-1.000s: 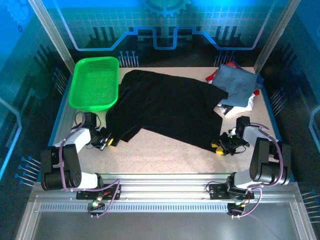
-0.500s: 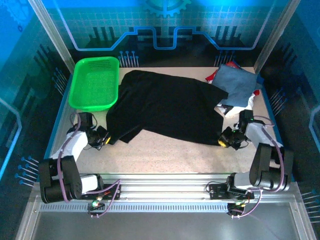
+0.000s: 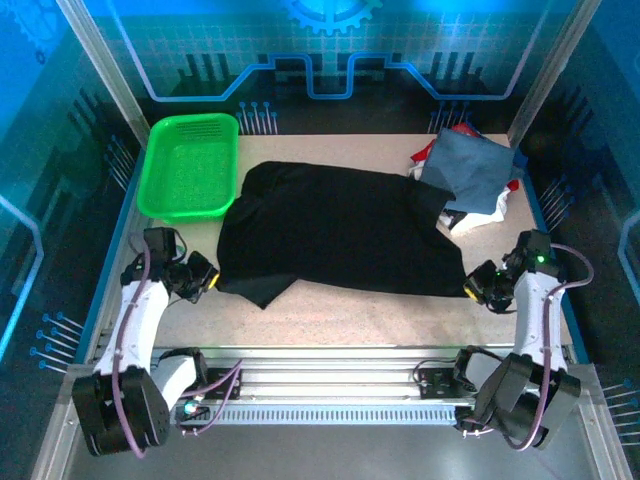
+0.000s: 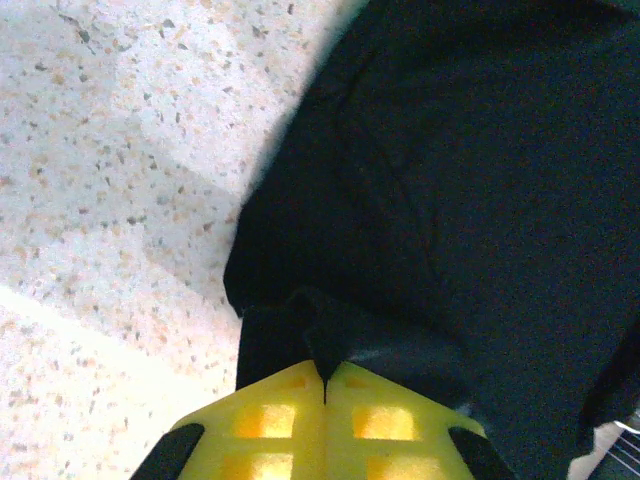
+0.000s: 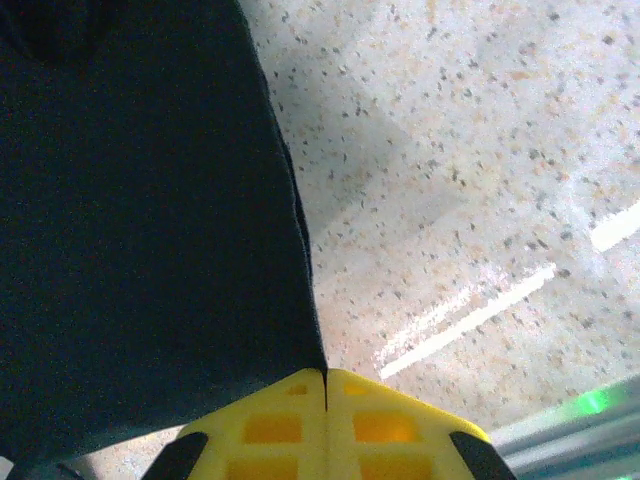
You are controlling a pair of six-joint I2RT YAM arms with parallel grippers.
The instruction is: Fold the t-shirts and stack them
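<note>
The left pincer point(image 3: 204, 279) and right pincer point(image 3: 480, 288) each pinch the near edge of the black tee point(image 3: 340, 230), lying open on the worktop point(image 3: 350, 315), not yet folded, with other tees point(image 3: 470, 165) piled behind.

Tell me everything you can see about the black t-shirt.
The black t-shirt is soft, matte dark cloth, spread mostly flat but rumpled across the table. Its near left edge is pinched in the shut left end effector, and its near right corner is pinched in the shut right end effector. Its far right corner reaches the folded pile.
</note>
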